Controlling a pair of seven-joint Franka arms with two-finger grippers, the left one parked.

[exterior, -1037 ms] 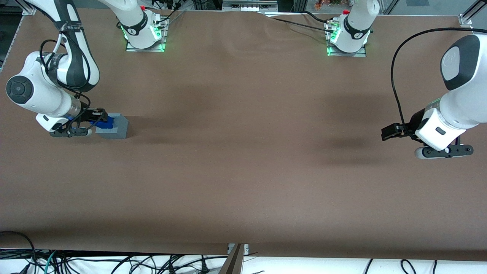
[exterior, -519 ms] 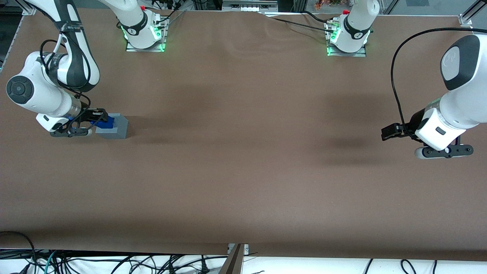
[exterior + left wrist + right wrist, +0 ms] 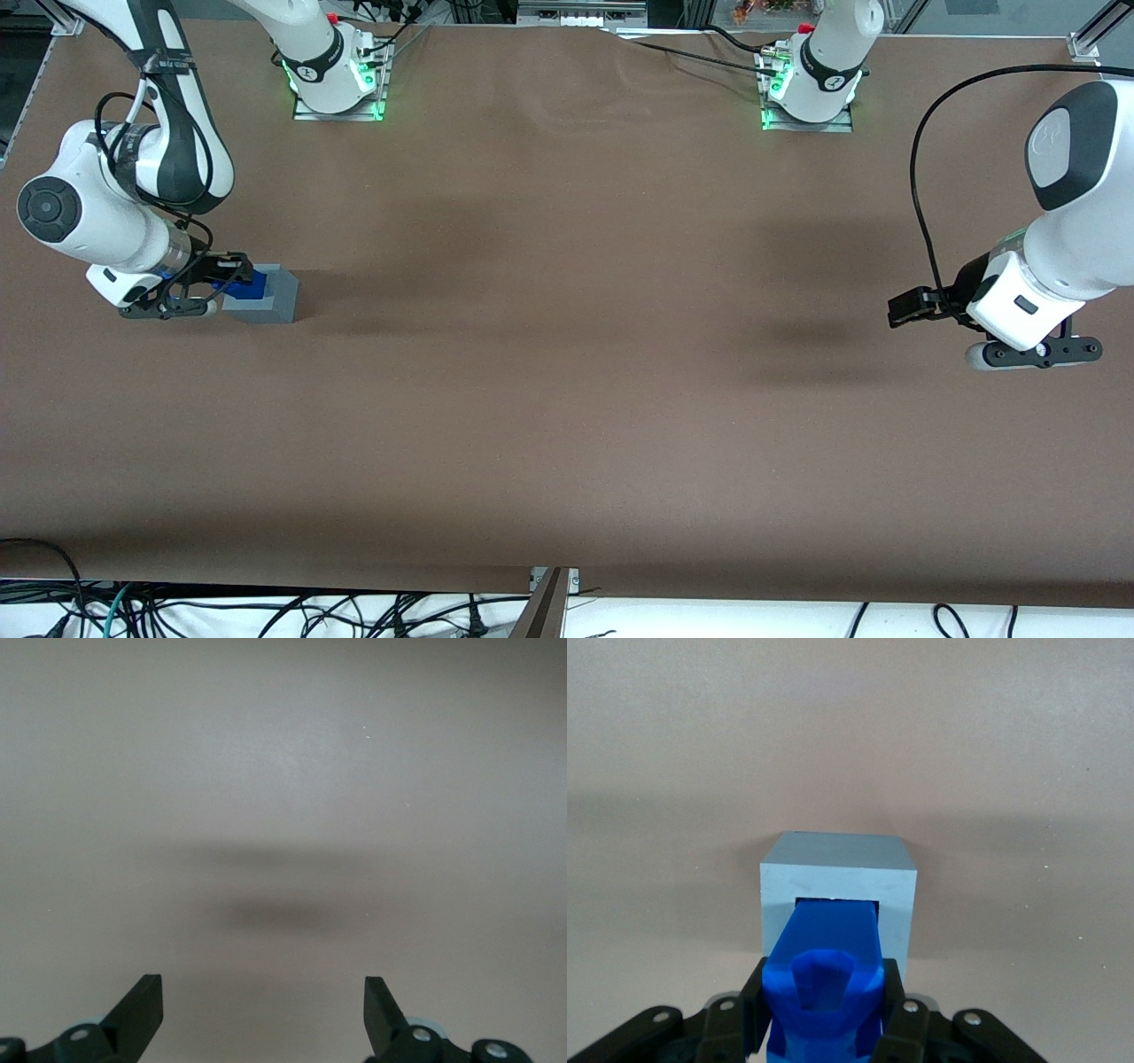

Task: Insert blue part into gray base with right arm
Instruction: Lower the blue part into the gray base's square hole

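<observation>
Blue part (image 3: 824,979), clenched in the right arm's (image 3: 106,221) jaws, had entered the gray base's (image 3: 837,881) socket at the table's (image 3: 567,354) working-arm end; insertion underway, a straight push seemingly needed next.

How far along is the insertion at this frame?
Done: the blue part is picked up and its tip is in the socket of the gray base. In hand: the gripper, beside the base, is shut on the part. Left: seat it fully, then release.
</observation>
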